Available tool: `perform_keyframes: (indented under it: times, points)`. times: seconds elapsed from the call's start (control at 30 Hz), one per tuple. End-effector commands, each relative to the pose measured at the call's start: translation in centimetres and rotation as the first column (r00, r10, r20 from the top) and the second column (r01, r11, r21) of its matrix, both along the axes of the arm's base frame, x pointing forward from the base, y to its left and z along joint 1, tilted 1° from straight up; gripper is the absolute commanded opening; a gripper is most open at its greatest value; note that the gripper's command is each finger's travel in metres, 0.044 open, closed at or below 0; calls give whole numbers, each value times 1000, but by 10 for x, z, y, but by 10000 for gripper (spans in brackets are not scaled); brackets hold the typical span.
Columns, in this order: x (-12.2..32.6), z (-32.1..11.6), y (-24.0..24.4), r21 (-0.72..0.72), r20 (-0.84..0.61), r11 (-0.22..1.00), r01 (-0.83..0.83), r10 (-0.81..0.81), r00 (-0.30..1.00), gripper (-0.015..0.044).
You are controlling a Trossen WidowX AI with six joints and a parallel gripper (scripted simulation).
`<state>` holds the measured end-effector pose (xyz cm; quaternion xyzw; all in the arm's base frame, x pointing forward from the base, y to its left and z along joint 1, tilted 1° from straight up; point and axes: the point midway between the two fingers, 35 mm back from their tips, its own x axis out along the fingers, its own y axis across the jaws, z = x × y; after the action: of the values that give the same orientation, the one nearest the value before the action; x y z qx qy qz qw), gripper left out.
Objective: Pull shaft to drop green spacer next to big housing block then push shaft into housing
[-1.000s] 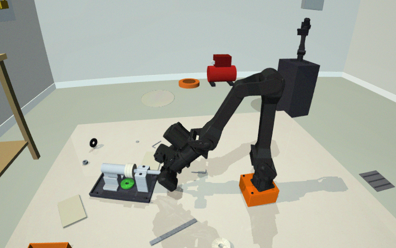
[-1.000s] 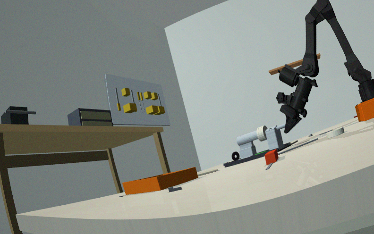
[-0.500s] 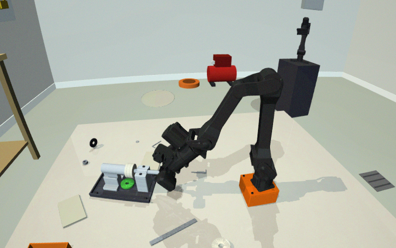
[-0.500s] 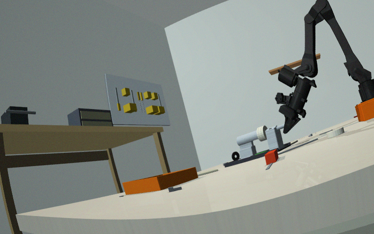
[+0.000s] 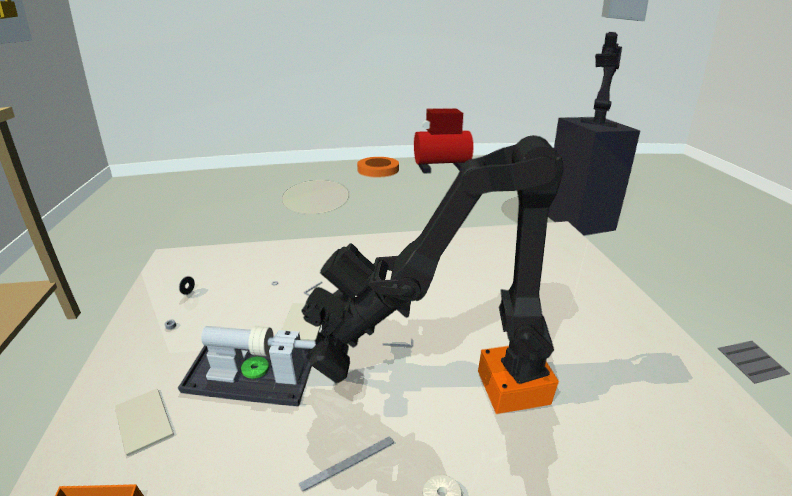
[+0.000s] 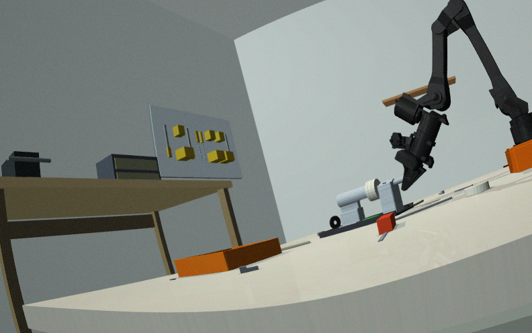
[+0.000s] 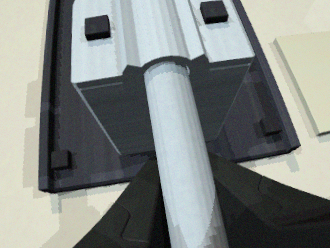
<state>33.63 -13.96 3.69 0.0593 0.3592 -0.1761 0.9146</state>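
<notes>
The shaft (image 5: 305,344) (image 6: 397,180) (image 7: 175,115) runs through the light grey bearing block (image 5: 285,362) (image 6: 390,199) (image 7: 165,30). My gripper (image 5: 317,346) (image 6: 406,183) (image 7: 177,163) is shut on its outer end, just outside that block. Cream spacers (image 5: 257,340) (image 6: 371,189) sit around the shaft, against or very near the end of the housing's grey cylinder (image 5: 225,337) (image 6: 350,197). The green spacer (image 5: 252,365) (image 6: 371,217) lies flat on the dark base plate (image 5: 239,394) (image 6: 337,231) (image 7: 55,177), off the shaft, between the two supports. The shaft's inner end is hidden.
A black ring (image 5: 189,287) (image 6: 334,221) stands behind the fixture. A cream plate (image 5: 144,421), a grey bar (image 5: 347,463) and a pale disc (image 5: 442,487) lie toward the front. An orange tray (image 6: 202,266) and a red block (image 6: 385,223) are also on the table.
</notes>
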Motion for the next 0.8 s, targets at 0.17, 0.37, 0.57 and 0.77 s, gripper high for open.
perform_keyframes:
  times: [0.17, 0.37, 0.57, 0.77]
  points:
    - [5, 3, -2, -2, 7, 1000, 1, -1, 1000, 0]
    - [7, 3, -3, -2, 7, 1000, 1, -1, 1000, 0]
    - [9, 3, -3, -2, 8, 1000, 1, -1, 1000, 0]
    - [10, 3, -4, -3, 8, 1000, 1, -1, 1000, 0]
